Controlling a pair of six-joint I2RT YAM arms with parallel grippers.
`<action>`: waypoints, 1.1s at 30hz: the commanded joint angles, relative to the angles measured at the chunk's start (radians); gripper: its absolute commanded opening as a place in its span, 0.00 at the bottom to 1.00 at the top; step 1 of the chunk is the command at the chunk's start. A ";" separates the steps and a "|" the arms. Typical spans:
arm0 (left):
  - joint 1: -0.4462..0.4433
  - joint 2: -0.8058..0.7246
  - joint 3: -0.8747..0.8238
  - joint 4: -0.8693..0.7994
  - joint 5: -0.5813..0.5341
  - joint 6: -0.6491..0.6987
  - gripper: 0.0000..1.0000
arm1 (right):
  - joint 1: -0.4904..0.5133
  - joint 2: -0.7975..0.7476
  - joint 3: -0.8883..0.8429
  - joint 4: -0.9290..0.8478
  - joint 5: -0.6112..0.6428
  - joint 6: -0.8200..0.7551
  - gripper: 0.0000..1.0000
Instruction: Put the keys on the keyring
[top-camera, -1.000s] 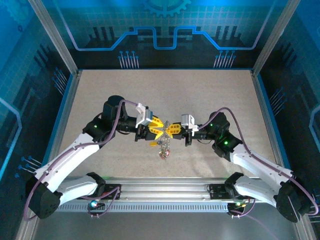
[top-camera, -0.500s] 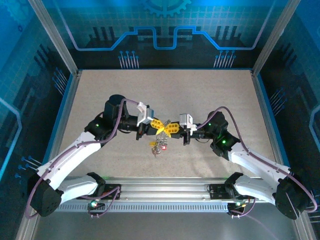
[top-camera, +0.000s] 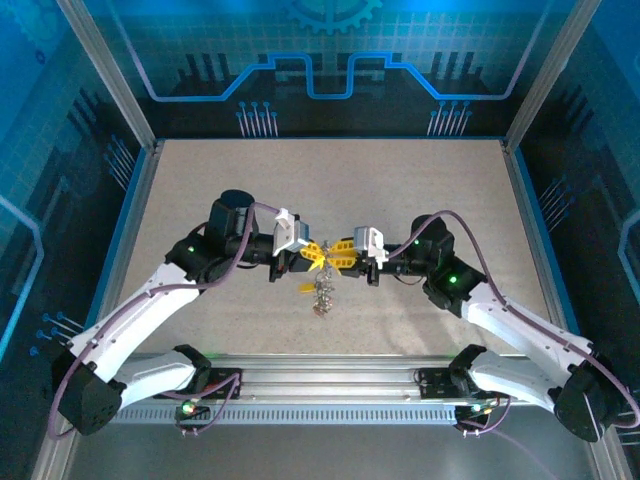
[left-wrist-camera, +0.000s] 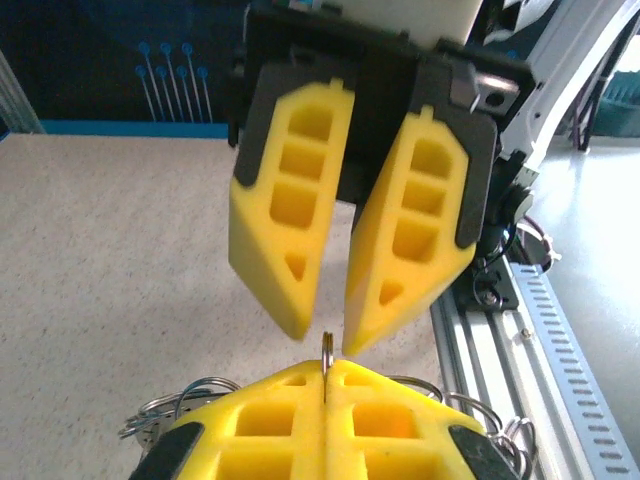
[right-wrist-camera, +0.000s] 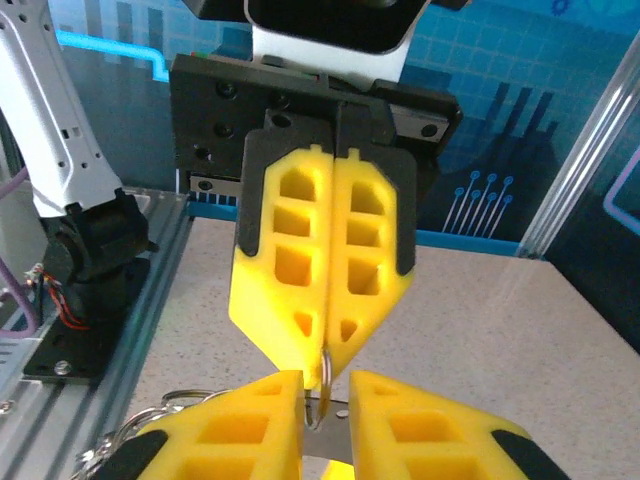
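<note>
Keyring (left-wrist-camera: 327, 350): hung edge-on between both grippers.
Left gripper (left-wrist-camera: 325, 372): pinching rim, steadying it.
Right gripper (right-wrist-camera: 326, 388): slightly spread astride rim, probably regripping.

the keyring (left-wrist-camera: 327, 350), a thin silver ring, stands on edge, its rim pinched in the closed left gripper (left-wrist-camera: 325, 372). small silvery pieces (top-camera: 322, 296) dangle beneath it in a bunch; single keys are too small to tell.

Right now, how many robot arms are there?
2. The left arm reaches in from the left, the right arm from the right; they meet mid-table at the keyring. None seems hidden.
</note>
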 joint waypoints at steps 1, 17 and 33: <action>-0.008 -0.007 0.057 -0.086 -0.015 0.075 0.00 | 0.023 0.010 0.036 -0.065 0.039 -0.050 0.20; -0.008 -0.024 0.025 0.008 0.008 0.022 0.00 | 0.049 0.059 0.067 -0.092 0.062 -0.066 0.01; -0.007 -0.142 -0.066 0.006 -0.045 0.031 0.32 | 0.030 -0.011 -0.005 0.037 0.001 -0.012 0.00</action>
